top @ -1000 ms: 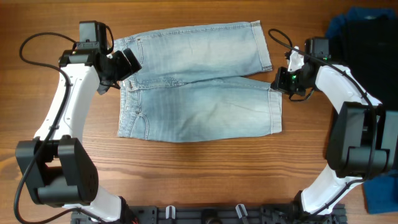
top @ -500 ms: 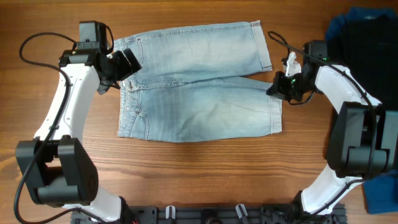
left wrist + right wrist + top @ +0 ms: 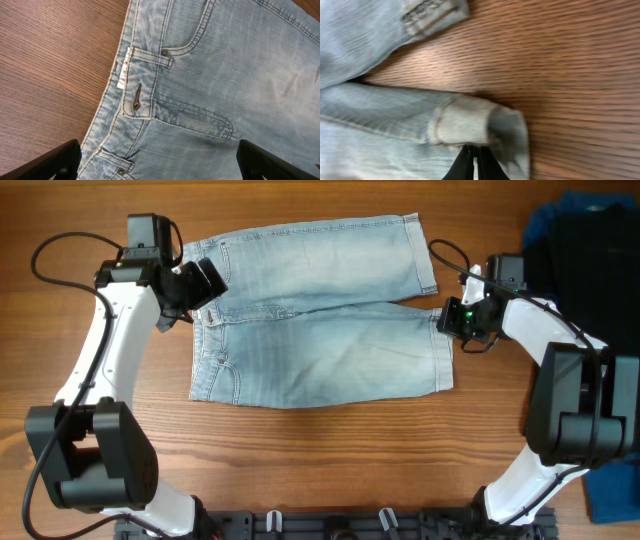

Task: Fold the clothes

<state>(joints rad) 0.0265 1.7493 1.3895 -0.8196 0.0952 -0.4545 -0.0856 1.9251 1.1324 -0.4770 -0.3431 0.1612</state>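
One pair of denim shorts, one black garment, two arms: left arm and right arm.

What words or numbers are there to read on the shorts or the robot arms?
No words, numbers or signs can be read in any view.
On the waistband of the denim shorts, the small white tag has pinkish marks, too small and blurred to read.

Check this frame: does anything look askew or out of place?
The shorts lie mostly flat, but the hem corner of the nearer leg is curled over on itself at the right pincer, whose fingers are closed at that fold. Nothing else stands out.
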